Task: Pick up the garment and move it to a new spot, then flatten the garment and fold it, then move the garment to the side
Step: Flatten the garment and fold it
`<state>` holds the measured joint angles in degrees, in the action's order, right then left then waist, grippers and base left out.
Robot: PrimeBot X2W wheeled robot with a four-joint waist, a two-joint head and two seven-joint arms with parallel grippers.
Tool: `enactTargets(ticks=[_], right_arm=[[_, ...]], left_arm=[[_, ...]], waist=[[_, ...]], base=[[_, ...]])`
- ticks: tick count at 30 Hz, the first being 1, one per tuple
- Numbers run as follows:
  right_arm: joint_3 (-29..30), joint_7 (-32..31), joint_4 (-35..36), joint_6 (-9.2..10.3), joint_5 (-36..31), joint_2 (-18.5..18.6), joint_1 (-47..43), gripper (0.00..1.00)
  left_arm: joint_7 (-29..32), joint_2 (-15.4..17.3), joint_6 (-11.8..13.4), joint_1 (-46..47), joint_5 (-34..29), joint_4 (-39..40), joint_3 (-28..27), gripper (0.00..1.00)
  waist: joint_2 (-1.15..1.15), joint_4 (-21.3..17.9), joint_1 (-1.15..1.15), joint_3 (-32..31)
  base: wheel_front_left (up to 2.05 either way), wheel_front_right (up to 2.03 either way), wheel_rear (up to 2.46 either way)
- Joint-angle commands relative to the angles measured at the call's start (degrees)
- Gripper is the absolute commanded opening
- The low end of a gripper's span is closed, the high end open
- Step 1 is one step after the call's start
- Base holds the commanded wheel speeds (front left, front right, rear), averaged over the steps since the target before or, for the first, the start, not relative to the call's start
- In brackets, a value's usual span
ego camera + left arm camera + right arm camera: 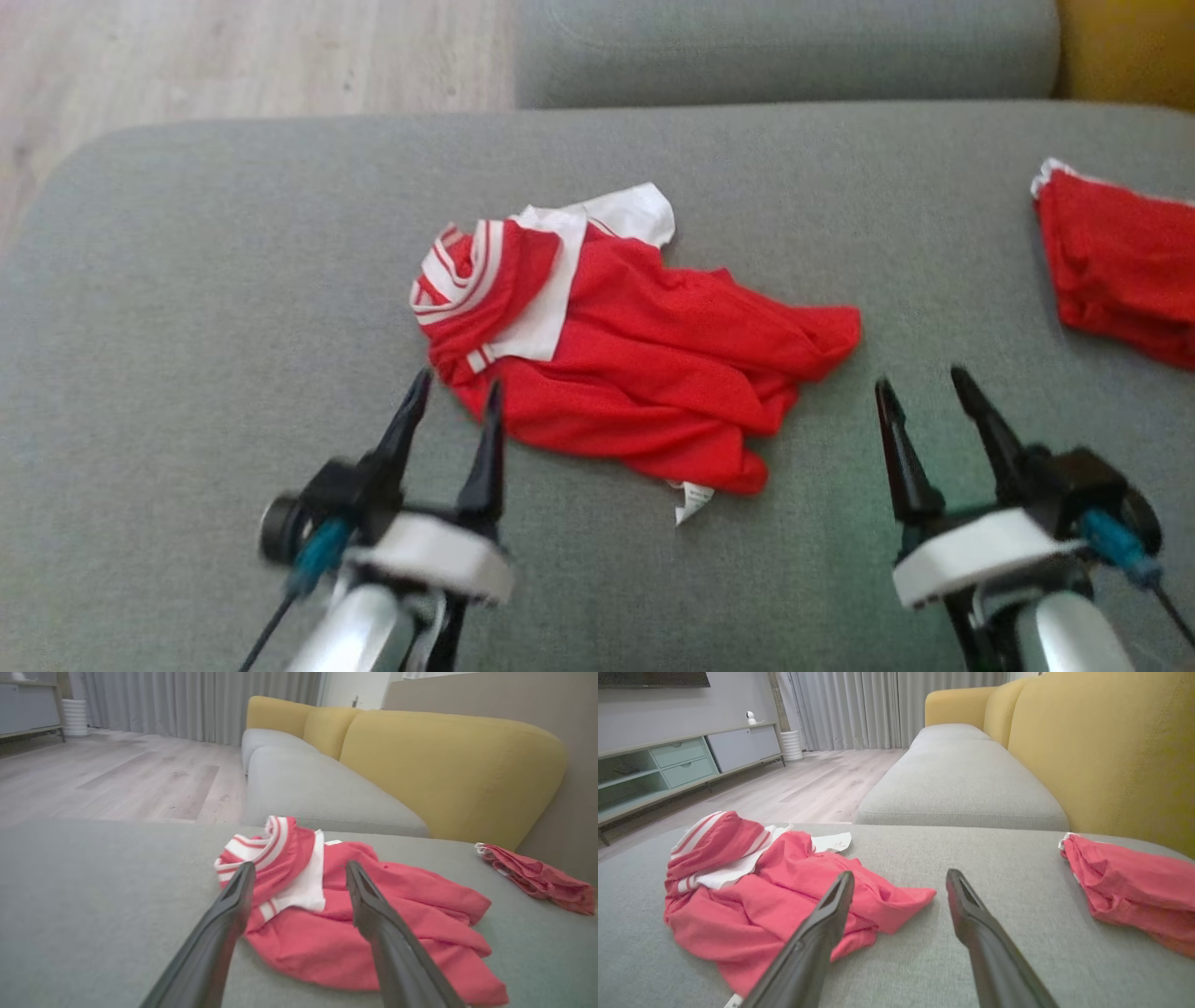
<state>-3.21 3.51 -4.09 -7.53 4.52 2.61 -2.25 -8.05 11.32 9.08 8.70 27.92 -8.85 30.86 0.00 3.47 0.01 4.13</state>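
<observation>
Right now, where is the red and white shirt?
In the head view, the red shirt lies crumpled in the middle of the grey sofa seat, just past the left pincer, with another red garment to its right.

Soft, even daylight fills the head view, and the whole frame is slightly smeared. The left claw [458,379] at 7 o'clock and the right claw [920,377] at 5 o'clock blur worst at their pale wrists. A faint greenish shadow tints the cushion [187,280] beside the right claw. The garment [644,373] casts a thin soft shadow along its 6 o'clock edge. In both wrist views light comes through the curtains [196,700] near 12 o'clock, red washes to pink, and the near fingers [210,947] are out of focus.
</observation>
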Motion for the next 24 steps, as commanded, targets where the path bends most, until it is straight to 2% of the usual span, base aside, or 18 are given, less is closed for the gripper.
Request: enactTargets(ticks=[1,6,12,24], right_arm=[[-1.6,-0.2,2.5,0.04,-0.5,0.3,3.2,1.0],[-2.6,-0.3,2.9,0.04,-0.6,0.3,5.9,1.0],[-2.5,0.5,2.5,0.04,-0.6,0.3,8.3,1.0],[-1.9,2.3,0.3,0.04,-0.2,0.3,10.1,1.0]], left_arm=[[0.4,-0.7,-0.6,4.7,-0.6,0.4,-0.9,1.0],[2.1,-2.8,-2.2,11.8,-1.5,-6.9,0.9,1.0],[3.1,-4.1,-2.6,17.9,-1.1,-17.1,0.3,1.0],[-0.3,-4.8,-2.1,22.3,0.0,-27.3,-1.4,1.0]], waist=[[0.0,-1.7,-0.01,2.3],[0.0,-4.8,-0.01,6.3],[0.0,-7.7,-0.01,10.5],[0.0,-8.0,-0.01,12.3]], base=[[0.0,0.0,0.0],[0.0,0.0,0.0],[0.0,0.0,0.0],[0.0,0.0,0.0]])
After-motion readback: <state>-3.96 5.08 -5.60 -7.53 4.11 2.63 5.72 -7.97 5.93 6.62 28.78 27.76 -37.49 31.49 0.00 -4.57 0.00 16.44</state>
